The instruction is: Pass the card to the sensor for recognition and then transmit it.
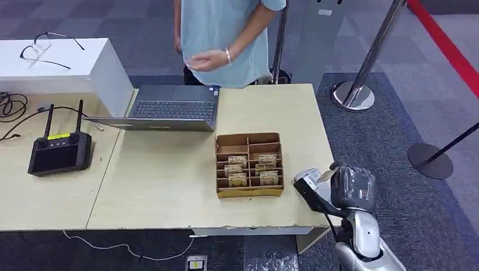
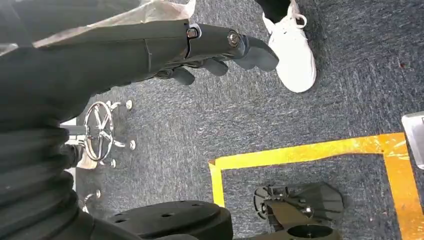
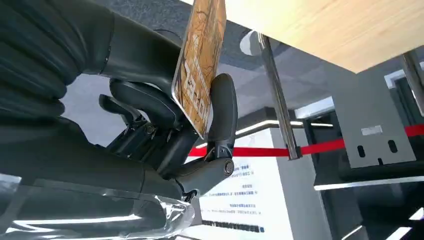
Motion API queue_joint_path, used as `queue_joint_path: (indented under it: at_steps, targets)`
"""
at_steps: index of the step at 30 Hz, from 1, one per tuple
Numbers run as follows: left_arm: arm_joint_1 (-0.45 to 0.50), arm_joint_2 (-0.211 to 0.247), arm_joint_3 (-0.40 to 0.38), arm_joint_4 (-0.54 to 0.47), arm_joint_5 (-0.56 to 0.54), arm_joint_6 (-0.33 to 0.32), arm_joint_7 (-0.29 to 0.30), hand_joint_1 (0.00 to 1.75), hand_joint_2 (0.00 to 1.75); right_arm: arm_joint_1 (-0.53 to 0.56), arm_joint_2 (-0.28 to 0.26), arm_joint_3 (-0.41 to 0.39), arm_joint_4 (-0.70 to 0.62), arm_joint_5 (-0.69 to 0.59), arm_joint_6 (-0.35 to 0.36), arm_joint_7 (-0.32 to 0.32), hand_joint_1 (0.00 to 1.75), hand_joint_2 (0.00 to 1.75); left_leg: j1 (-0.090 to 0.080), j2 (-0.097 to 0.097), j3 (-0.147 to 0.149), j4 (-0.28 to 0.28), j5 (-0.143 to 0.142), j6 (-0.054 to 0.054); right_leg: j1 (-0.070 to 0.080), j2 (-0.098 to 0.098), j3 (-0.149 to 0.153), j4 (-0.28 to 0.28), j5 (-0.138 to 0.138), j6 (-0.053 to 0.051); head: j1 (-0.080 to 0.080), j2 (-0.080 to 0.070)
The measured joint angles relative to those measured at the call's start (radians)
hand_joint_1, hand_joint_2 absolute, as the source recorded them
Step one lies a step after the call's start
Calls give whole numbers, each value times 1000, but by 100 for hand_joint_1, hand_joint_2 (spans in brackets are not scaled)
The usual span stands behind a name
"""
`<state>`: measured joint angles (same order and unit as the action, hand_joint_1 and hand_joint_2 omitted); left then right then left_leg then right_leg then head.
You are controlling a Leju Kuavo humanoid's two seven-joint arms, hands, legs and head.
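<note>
At the table's near right corner: the right hand (image 1: pixel 316 189) sits just past the edge of the light wooden table (image 1: pixel 169 186), beside the cardboard box.
Right hand: its dark fingers (image 3: pixel 222 107) and thumb pinch a card (image 3: pixel 199 65) between them; seen closely in the right wrist view.
Card: brown and tan with a printed pattern, held on edge, its lower part caught in the fingers and its upper part standing free above them, near the table edge. In the head view it shows as a small tan sliver at the hand (image 1: pixel 326 175).
Left hand: its dark fingers (image 2: pixel 215 65) are open with nothing in them, hanging over grey carpet marked with yellow tape (image 2: pixel 300 152).
Cardboard box: a brown divided tray (image 1: pixel 249 165) on the table, to the left of the right hand, with several more cards standing in its compartments.
Laptop: open (image 1: pixel 169 110), at the far side of the table, behind the box.
Person: stands across the table in a light blue shirt (image 1: pixel 223 34), 1 hand (image 1: pixel 206 59) held out above the laptop.
Left table: a black handheld controller with 2 antennas (image 1: pixel 59 149).
White box: holds a pair of glasses (image 1: pixel 45 48).
</note>
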<state>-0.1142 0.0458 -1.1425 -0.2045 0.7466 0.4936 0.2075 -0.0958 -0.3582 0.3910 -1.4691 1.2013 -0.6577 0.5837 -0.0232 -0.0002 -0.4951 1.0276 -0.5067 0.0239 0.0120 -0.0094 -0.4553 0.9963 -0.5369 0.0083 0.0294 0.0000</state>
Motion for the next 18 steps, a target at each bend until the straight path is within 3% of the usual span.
queue_joint_path:
  at_steps: [18]
  targets:
    - [0, -3, 0, 0, -2, 0, -11, 0, 175, -79, -19, 0, -88, 31, 67, 1, 175, 175, 0, 0, 0, 0, 0, 0, 0, 0, 0, 0, 0, 0, 0, 0]
